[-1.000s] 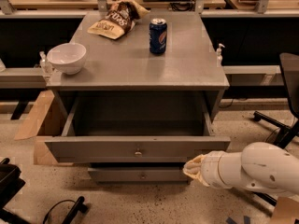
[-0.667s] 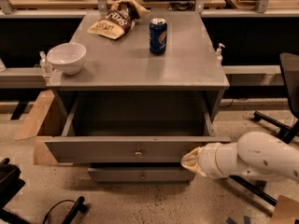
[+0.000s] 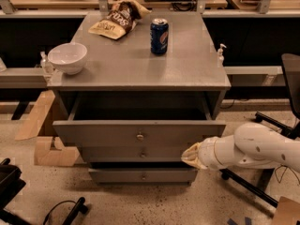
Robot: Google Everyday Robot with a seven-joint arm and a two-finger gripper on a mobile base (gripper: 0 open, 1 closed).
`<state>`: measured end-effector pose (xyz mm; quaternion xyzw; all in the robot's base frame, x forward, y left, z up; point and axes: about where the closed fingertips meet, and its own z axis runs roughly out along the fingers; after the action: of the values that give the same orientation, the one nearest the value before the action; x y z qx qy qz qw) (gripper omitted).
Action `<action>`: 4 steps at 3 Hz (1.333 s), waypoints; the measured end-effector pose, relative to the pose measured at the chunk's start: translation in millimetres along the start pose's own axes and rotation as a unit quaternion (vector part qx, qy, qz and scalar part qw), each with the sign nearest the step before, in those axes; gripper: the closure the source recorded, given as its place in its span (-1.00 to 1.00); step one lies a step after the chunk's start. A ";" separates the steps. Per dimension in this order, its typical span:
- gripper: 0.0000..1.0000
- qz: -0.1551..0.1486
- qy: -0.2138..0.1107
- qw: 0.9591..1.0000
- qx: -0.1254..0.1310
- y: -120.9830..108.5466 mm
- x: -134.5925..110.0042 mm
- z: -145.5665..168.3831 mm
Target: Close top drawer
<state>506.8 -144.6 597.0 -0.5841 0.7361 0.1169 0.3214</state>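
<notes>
Camera view (only view).

- Gripper (image 3: 190,155): low at the right front of the cabinet, on the end of the white arm (image 3: 262,146), which reaches in from the right. Pressed together. It carries nothing that I can see.
- Top drawer (image 3: 103,134): up and to the left of the gripper, pulled partway out, with a dark gap between its front panel and the cabinet body. Its knob (image 3: 139,136) is to the left of the gripper and slightly higher.
- The gripper tip sits at the lower right corner of that front panel. Touching or just short of it: not resolvable.
- Two narrower fronts (image 3: 122,153) lie to the left of the gripper and below it.
- Above and beyond the gripper, on the cabinet top (image 3: 122,60): bowl (image 3: 68,57), soda can (image 3: 159,30), chip bag (image 3: 115,21).

Step, as I judge it: the push itself, drawer not yet home.

Next move calls for a straight drive away from the camera into the panel. The contact point is off-centre, so the drawer may skew on its runners.
</notes>
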 end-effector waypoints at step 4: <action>1.00 -0.064 0.019 0.998 0.001 -126.2 23.0 13.7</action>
<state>626.9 -191.8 598.1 -0.6315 0.7035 0.0840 0.3150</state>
